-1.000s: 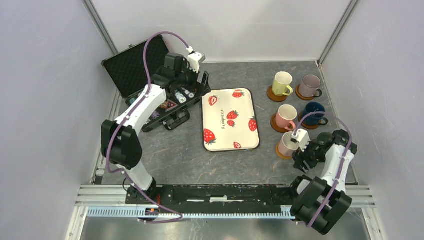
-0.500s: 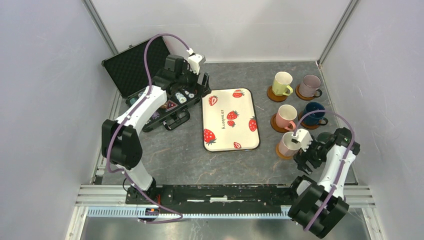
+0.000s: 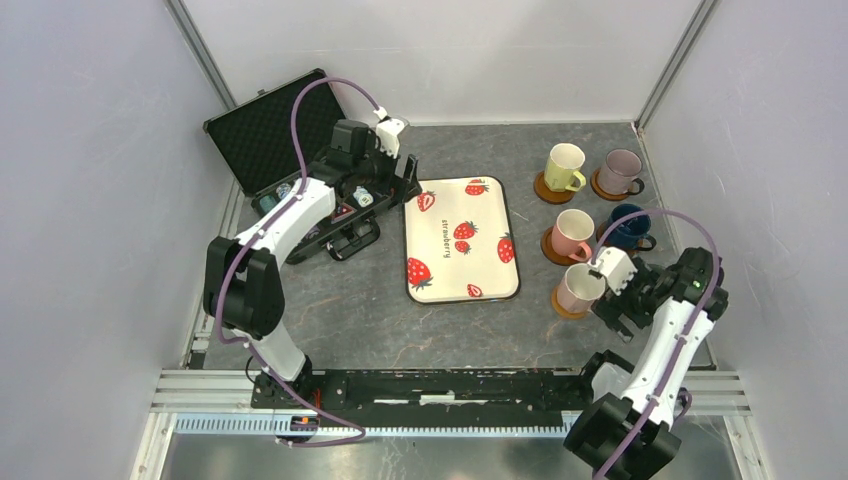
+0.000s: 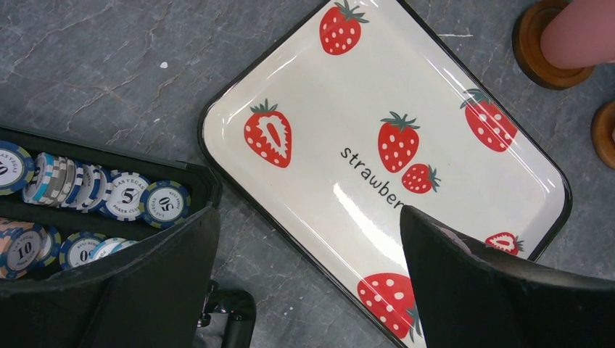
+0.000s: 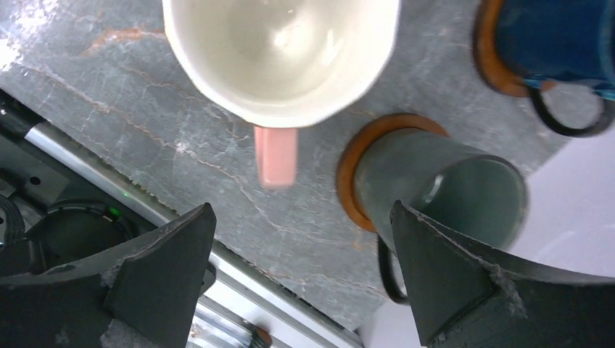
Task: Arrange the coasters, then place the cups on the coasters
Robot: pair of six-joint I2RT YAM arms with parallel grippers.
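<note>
The right claw [image 5: 301, 210] has just spread wide, leaving the pale pink ceramic mug [image 5: 435, 192] seated on its round brown wooden coaster [image 5: 349, 181]. The left claw [image 4: 310, 214] gapes empty too. The task looks finished.

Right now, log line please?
left tool: open, at tray edge | right tool: open, by pink mug | dark mug: on coaster

Bright, even light; glare streaks on tray [image 4: 312, 94]; close pink mug [image 5: 283, 51] blurred.

Left hand [image 4: 303, 235] and right hand [image 5: 301, 217] hang, fingers spread wide, seemingly pointing downward.
</note>
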